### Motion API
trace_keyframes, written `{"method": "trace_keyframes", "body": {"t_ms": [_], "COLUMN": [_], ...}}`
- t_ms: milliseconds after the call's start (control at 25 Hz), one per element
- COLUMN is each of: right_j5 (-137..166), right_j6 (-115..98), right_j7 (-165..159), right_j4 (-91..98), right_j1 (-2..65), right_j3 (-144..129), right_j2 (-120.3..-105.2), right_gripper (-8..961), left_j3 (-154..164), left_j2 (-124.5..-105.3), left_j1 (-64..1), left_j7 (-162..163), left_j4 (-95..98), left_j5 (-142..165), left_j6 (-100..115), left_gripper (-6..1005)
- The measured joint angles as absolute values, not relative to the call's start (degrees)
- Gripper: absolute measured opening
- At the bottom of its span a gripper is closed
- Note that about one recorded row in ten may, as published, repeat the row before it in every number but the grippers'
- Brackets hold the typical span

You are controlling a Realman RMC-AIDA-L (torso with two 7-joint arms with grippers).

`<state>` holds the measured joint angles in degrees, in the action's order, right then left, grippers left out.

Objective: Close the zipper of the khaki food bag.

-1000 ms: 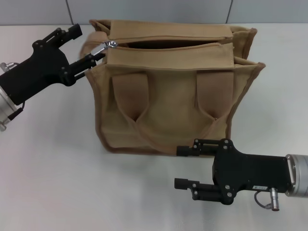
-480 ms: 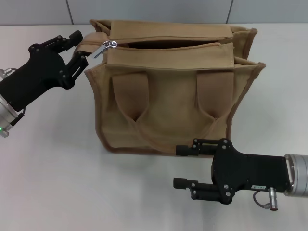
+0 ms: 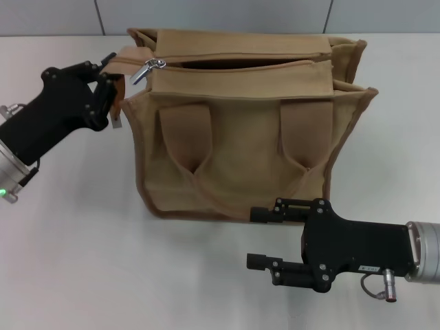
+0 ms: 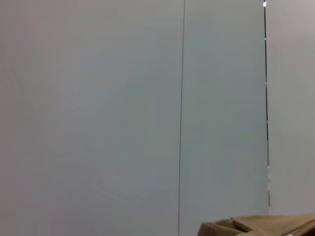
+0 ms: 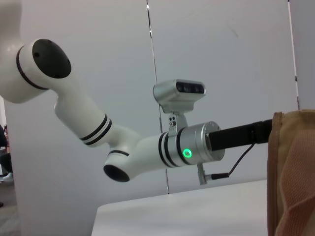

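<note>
The khaki food bag (image 3: pixel 240 151) stands in the middle of the table, handles hanging down its front. Its zipper (image 3: pixel 240 63) gapes open along the top. The silver pull (image 3: pixel 148 67) sits at the bag's left end. My left gripper (image 3: pixel 112 89) is closing on the bag's upper left corner, below and left of the pull. My right gripper (image 3: pixel 261 238) is open and empty on the table in front of the bag. The bag's edge also shows in the left wrist view (image 4: pixel 261 226) and the right wrist view (image 5: pixel 293 172).
The white table (image 3: pixel 82 261) spreads around the bag. A grey panelled wall (image 3: pixel 220 14) runs behind it. The right wrist view shows my left arm (image 5: pixel 147 147) reaching towards the bag.
My left gripper has drawn back from the zipper pull, moving left to the bag's corner. The pull and the right arm have stayed put.
</note>
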<state>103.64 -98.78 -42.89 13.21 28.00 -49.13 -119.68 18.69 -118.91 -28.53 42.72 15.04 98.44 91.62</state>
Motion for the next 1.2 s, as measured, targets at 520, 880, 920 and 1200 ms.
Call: {"method": "trace_keyframes", "body": {"t_ms": [520, 880, 920, 1200], "right_j5": [96.56, 81.91, 81.91, 82.02], "right_j6": [-106.50, -106.58, -106.58, -96.85], "right_j7": [-45.46, -70.91, -70.91, -80.86], "right_j4": [11.88, 12.24, 12.24, 11.75], "right_j1": [27.79, 33.79, 33.79, 40.90], "right_j3": [-49.04, -49.04, -49.04, -49.91], "right_j2": [-119.69, -119.50, -119.50, -119.69], "right_gripper": [630, 630, 630, 630], "left_j3": [18.33, 18.24, 18.24, 17.77], "left_j2": [-118.91, -119.14, -119.14, -119.18], "left_j1": [-28.19, -31.98, -31.98, -34.27], "left_j7": [41.33, 41.37, 41.37, 40.92], "left_j4": [10.58, 5.08, 5.08, 2.15], "left_j5": [93.69, 92.20, 92.20, 92.20], "left_j6": [96.52, 100.50, 100.50, 100.57], "left_gripper": [24, 26, 27, 29]}}
